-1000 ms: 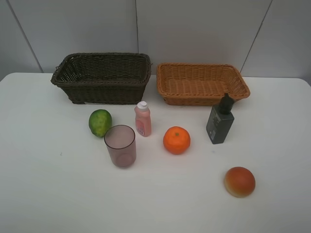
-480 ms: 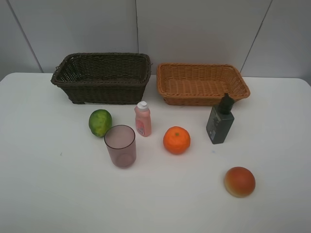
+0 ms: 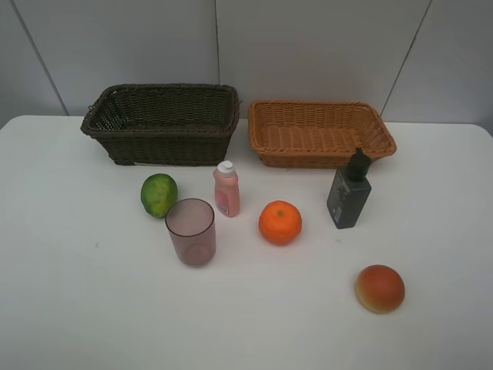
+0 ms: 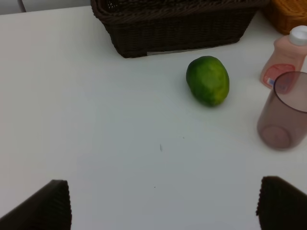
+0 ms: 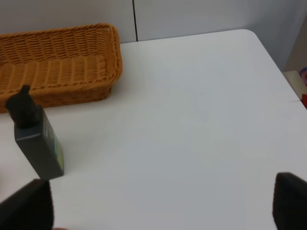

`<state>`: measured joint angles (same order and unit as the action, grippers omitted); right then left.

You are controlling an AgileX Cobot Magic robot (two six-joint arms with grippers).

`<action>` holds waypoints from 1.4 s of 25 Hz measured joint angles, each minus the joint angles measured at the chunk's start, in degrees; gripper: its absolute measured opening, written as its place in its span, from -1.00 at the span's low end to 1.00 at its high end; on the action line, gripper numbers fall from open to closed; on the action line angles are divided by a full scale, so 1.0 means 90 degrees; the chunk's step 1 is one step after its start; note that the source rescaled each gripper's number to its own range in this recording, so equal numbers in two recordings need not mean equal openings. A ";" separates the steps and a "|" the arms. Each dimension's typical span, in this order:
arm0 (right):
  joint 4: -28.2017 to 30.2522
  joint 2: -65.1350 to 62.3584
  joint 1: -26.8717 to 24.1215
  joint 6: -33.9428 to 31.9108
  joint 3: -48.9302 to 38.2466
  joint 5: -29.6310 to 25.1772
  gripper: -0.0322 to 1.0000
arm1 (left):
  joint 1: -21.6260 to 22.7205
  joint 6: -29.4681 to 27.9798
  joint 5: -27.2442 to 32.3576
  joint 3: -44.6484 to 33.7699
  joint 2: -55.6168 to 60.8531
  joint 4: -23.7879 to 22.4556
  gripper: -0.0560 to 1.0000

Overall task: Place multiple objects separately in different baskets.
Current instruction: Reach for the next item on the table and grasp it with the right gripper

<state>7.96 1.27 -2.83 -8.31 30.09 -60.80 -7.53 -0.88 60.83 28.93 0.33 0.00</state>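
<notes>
The objects [image 3: 269, 223] all sit loose on the table [image 3: 92, 308], in front of two baskets that look empty: a dark basket [image 3: 166, 142] at the back left and a tan basket [image 3: 308, 158] just beside it on the right. The lime [image 3: 159, 194], cup [image 3: 190, 231] and pink bottle [image 3: 226, 190] cluster before the dark basket. The orange [image 3: 280, 222] lies mid-table, the dark bottle [image 3: 349, 196] stands upright just before the tan basket, and the peach [image 3: 379, 288] lies well apart at the near right. Neither arm shows in the high view. In the wrist views the left gripper [image 4: 165, 206] and right gripper [image 5: 158, 206] both hang above bare table with jaws spread wide and nothing between them. So nothing looks sorted yet, and the step in hand seems to be the first approach. The left wrist view faces the lime, so the left arm would likely come down with its jaws straddling that fruit, keeping clear of the nearby cup, and close before lifting toward the dark basket. The right wrist view faces the dark bottle, which probably wants a grip low on its body so it does not tip.
</notes>
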 joint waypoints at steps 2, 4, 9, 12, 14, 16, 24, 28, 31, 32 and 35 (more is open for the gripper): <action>-0.0015 0.0400 0.0000 0.0000 0.0008 0.0000 0.96 | 0.0000 0.0000 0.0000 0.0000 0.0000 0.0000 1.00; -0.0143 0.0958 0.0000 0.0000 0.0157 0.0006 0.96 | 0.0000 0.0000 0.0000 0.0000 0.0000 0.0000 1.00; -0.0518 0.2740 0.0228 0.0000 0.0895 0.0225 0.96 | 0.0000 0.0000 0.0000 0.0000 0.0000 0.0000 1.00; -0.0537 0.3846 0.0490 0.0000 0.1479 0.0269 0.96 | 0.0000 0.0000 0.0000 0.0000 0.0000 0.0000 1.00; -0.0537 0.4597 0.0755 0.0000 0.1855 0.0281 0.96 | 0.0000 0.0000 0.0000 0.0000 0.0000 0.0000 1.00; -0.0537 0.5248 0.1169 0.0000 0.2250 0.0271 0.96 | 0.0000 0.0000 0.0000 0.0000 0.0000 0.0000 1.00; -0.0143 0.8016 0.2562 -0.0183 0.4009 -0.0545 0.96 | 0.0000 0.0000 0.0000 0.0000 0.0000 0.0000 1.00; -0.0021 0.9156 0.2795 -0.0252 0.4679 -0.0818 0.96 | 0.0000 0.0000 0.0000 0.0000 0.0000 0.0000 1.00; -0.0027 0.9779 0.2960 -0.0271 0.5019 -0.0838 0.96 | 0.0000 0.0000 0.0000 0.0000 0.0000 0.0000 1.00; -0.0049 0.9948 0.2976 -0.0282 0.5101 -0.0831 0.96 | 0.0000 0.0000 0.0000 0.0000 0.0000 0.0000 1.00; -0.0205 1.0325 0.2982 -0.0287 0.5184 -0.0688 0.96 | 0.0000 0.0000 0.0000 0.0000 0.0000 0.0000 1.00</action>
<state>6.11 94.20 24.01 -10.89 76.75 -66.99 -7.53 -0.88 60.83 28.93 0.33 0.00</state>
